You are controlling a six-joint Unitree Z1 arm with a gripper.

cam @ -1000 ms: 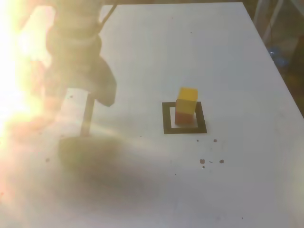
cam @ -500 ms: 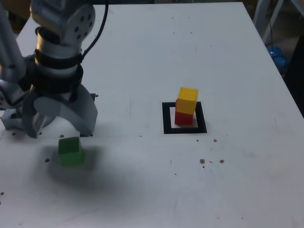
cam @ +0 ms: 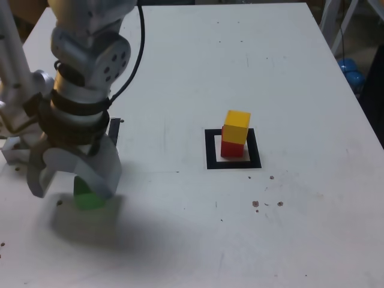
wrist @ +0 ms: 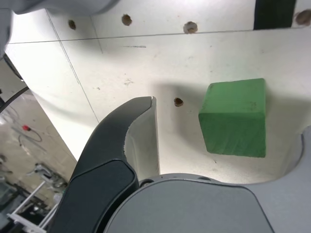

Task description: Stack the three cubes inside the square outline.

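Now straddling green cube [cam: 90, 197] with gripper [cam: 73, 180] fingers spread wide at exterior view's left, ready to clamp.

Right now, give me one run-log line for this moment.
gripper: open, straddling green cube | stack: yellow cube on red cube in square outline | green: on table, ungrasped

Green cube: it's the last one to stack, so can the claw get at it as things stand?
Probably yes. The claw hangs open over the green cube, its jaws either side, and nothing else lies near it on the table.
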